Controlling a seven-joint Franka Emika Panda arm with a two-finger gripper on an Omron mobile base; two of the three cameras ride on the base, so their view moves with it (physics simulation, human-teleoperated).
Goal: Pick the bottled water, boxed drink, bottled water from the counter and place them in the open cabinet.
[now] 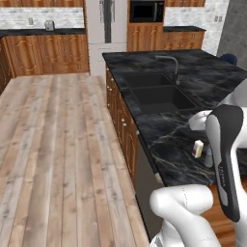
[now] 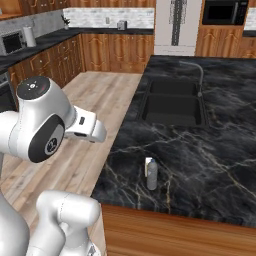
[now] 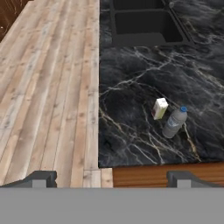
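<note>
Two upright items on the veined black marble table (image 3: 144, 83): cream rectangular boxed drink (image 3: 159, 108) just beside a greyish clear bottled water (image 3: 174, 122); pincer (image 3: 111, 178) released, above the floor.

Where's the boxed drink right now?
The boxed drink stands upright on the black counter near its front edge, just beside the bottled water, on the near side of the sink.
</note>
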